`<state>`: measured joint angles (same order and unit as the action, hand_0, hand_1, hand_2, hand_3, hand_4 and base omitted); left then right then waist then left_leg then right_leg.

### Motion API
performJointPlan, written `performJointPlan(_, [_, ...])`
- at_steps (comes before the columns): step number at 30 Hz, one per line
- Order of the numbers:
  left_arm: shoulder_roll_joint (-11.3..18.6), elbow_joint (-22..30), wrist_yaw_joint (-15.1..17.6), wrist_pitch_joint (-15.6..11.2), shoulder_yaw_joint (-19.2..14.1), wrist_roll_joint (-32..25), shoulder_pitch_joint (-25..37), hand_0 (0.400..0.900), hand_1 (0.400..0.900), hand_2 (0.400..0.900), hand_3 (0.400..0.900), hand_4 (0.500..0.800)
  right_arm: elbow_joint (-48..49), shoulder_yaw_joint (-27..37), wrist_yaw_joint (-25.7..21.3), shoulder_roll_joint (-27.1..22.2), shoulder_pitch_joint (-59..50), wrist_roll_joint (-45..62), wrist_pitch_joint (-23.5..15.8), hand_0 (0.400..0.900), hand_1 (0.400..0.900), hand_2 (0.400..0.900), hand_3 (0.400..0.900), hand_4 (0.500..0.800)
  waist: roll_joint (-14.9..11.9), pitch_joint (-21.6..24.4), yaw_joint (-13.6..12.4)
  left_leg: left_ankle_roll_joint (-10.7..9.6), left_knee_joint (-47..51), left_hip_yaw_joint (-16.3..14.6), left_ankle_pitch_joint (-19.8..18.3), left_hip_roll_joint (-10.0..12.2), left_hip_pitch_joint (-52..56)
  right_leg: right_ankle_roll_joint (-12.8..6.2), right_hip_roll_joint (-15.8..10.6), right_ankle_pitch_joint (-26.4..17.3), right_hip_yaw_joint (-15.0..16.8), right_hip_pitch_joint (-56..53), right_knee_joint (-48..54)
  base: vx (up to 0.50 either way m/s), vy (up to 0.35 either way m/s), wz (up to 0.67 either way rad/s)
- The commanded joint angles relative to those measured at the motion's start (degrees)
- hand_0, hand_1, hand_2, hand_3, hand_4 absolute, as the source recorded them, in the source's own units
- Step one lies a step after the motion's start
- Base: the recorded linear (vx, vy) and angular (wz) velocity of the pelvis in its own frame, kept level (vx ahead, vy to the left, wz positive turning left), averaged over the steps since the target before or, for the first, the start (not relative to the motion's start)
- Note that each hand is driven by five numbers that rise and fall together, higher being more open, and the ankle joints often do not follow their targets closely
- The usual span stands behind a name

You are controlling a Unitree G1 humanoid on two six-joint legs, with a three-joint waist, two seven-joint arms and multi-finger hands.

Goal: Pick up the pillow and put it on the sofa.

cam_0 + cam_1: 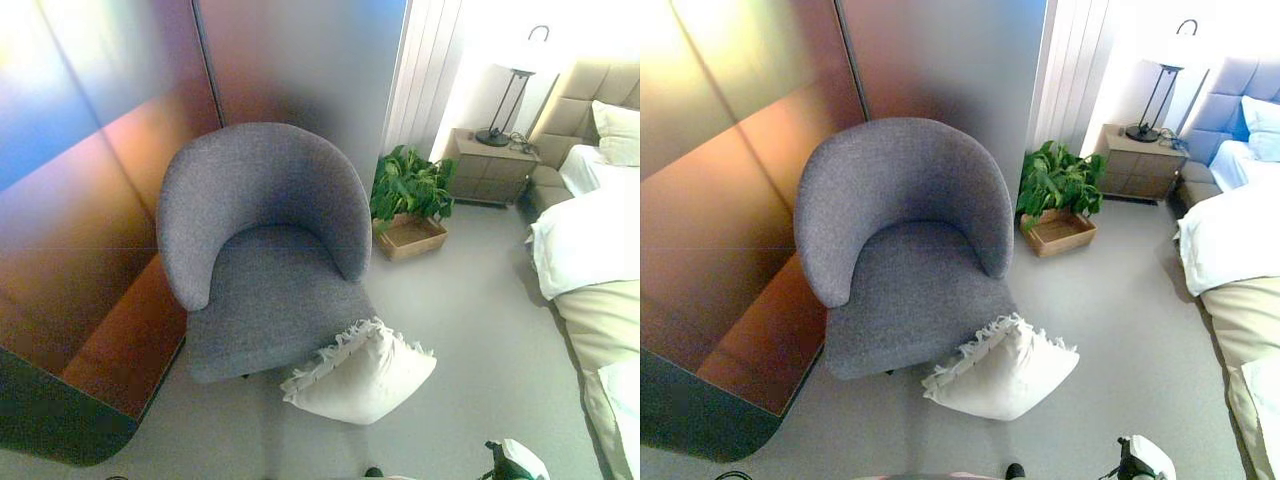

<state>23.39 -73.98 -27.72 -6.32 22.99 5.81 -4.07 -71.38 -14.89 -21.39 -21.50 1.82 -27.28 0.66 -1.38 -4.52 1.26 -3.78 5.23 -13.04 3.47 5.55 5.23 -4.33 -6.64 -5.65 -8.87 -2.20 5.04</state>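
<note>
A white pillow (360, 372) with a frilled edge lies on the grey floor. It leans against the front right corner of a grey round-backed armchair (262, 250), whose seat is bare. Part of my right hand (512, 461) shows at the bottom edge, to the right of the pillow and apart from it. Too little of it shows to read its fingers. My left hand appears in neither view.
A dark glossy wall panel (90, 200) stands left of the chair. A potted plant (410, 185) in a wooden box sits behind the chair's right side. A bedside table (490, 165) with a lamp stands at the back, and a bed (590, 250) runs along the right.
</note>
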Motion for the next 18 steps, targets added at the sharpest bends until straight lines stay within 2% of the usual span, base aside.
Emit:
performJointPlan(1, [-1.81,1.07,-4.17,-2.73,-2.62,-2.98,7.02,0.900,0.900,0.900,0.900,0.800,0.71,0.11,-4.19,-5.56,-7.66,1.28,-0.14,0.900,0.900,0.900,0.900,0.800,-0.73,-3.66,0.12,1.49,-0.23,-0.07,-4.29,-0.87,1.75,-3.87,-0.22,0.83,-3.02,-2.32,-0.04,-0.01,-0.048,-0.01])
performJointPlan(10, [-1.36,1.47,-4.41,-2.63,-2.31,-2.93,7.47,0.900,0.900,0.900,0.900,0.800,0.70,0.82,-4.74,-8.07,-8.33,0.91,-1.24,0.900,0.900,0.900,0.900,0.800,-0.86,-4.16,0.08,1.19,-0.23,-0.36,-3.77,-0.14,0.98,-3.59,0.19,0.77,-3.05,-1.57,-0.04,0.01,-0.044,-0.02])
performJointPlan(15, [-1.49,1.81,-4.53,-1.98,-2.03,-3.52,7.65,0.900,0.900,0.900,0.900,0.800,1.23,0.83,-5.28,-9.32,-8.79,-0.32,-2.06,0.900,0.900,0.900,0.900,0.800,-1.03,-4.41,-0.25,0.99,-0.23,-0.18,-3.67,0.14,0.88,-3.40,0.39,1.09,-3.52,-1.91,-0.04,0.07,-0.059,0.04])
performJointPlan(18, [-1.32,2.17,-4.62,-0.72,-1.65,-3.60,8.26,0.900,0.900,0.900,0.900,0.800,1.99,0.52,-5.01,-11.10,-10.25,-0.07,-2.85,0.900,0.900,0.900,0.900,0.800,-0.98,-5.08,-0.64,0.78,-0.23,0.46,-3.18,0.39,-0.12,-3.09,0.62,1.14,-3.66,-1.39,-0.04,0.03,-0.054,0.13])
